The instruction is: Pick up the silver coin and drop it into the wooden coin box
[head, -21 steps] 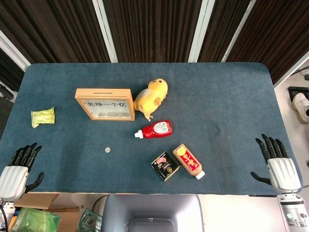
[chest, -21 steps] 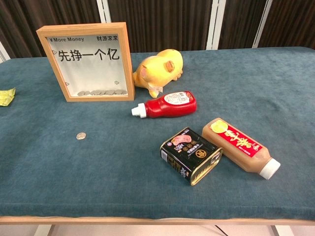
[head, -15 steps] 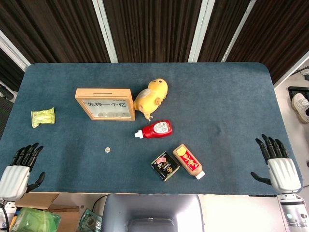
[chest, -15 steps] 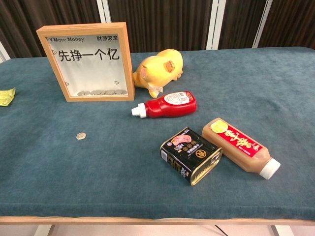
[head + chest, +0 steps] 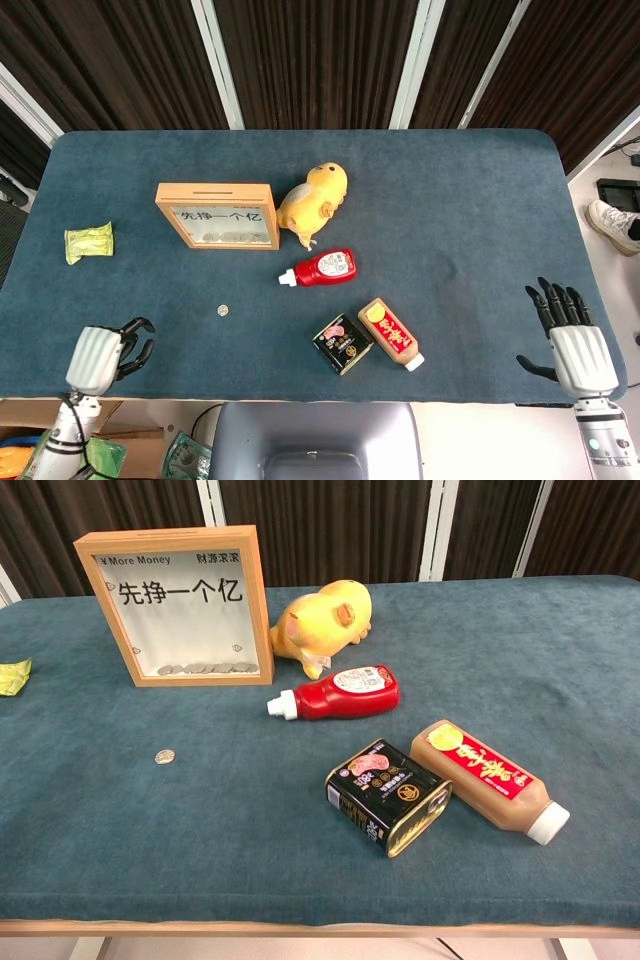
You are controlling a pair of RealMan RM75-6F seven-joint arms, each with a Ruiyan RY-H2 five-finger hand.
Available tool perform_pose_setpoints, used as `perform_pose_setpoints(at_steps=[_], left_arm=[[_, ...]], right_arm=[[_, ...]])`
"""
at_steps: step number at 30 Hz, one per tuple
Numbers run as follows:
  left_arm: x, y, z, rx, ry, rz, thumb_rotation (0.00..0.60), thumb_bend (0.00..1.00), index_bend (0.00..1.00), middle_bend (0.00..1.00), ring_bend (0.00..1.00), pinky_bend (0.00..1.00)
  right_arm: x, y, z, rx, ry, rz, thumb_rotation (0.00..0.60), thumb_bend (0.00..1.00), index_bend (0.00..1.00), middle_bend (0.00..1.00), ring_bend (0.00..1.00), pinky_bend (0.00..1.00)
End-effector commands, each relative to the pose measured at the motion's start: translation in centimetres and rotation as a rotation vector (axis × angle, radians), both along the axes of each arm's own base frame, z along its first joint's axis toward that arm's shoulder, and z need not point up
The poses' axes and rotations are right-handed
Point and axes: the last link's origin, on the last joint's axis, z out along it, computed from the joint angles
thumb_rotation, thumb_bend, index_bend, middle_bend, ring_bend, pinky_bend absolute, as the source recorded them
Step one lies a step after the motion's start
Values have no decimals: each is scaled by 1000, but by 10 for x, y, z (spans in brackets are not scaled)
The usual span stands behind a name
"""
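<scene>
— Moved since the earlier frame? Left hand (image 5: 100, 356): shifted inward over the near edge of the bench (image 5: 470, 200), fingers now curled in, nothing held.

— And the right hand (image 5: 572, 340)?

— Stayed at the near right corner, fingers spread apart and straight, empty.

— Silver coin (image 5: 223, 310)?

— Lay flat on the blue cloth, alone, in front of the wooden coin box (image 5: 218, 215) and apart from it; to the right of the left hand and beyond it, not touched.

— Box itself?

— Stood upright, slot on the top edge, a row of coins visible along the bottom behind the pane in the chest view.

— Around it?

— Yellow chick toy (image 5: 314, 202) just beside the box's right side. Red ketchup bottle (image 5: 322, 268) on its side in front of the toy, white cap pointing left. Black tin (image 5: 343, 343) and brown drink bottle (image 5: 391, 333) lying close together nearer the front edge. Green packet (image 5: 88, 242) far left, well apart from everything else.
</scene>
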Motion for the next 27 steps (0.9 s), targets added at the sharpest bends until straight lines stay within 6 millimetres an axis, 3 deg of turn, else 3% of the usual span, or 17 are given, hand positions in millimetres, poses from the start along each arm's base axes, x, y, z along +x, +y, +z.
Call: perform_pose_setpoints(at_steps=[1,12,27], left_arm=[[3,18,-21,0,1,43,600,410,499,1000,1000,1000],[20,44,-65,-83,53,65,600,404,454,1000,1000,1000],[40,65,-103,-120,192,67,600,401,437,1000,1000,1000]], right_arm=[[0,-1,0,1,0,-4,600,170,0,0,0,0],[-1,-3,0,3,-1,-11,600,170,0,0,0,0],[-3,-4,1,0,-4,-21,600,170,0,0,0,0]])
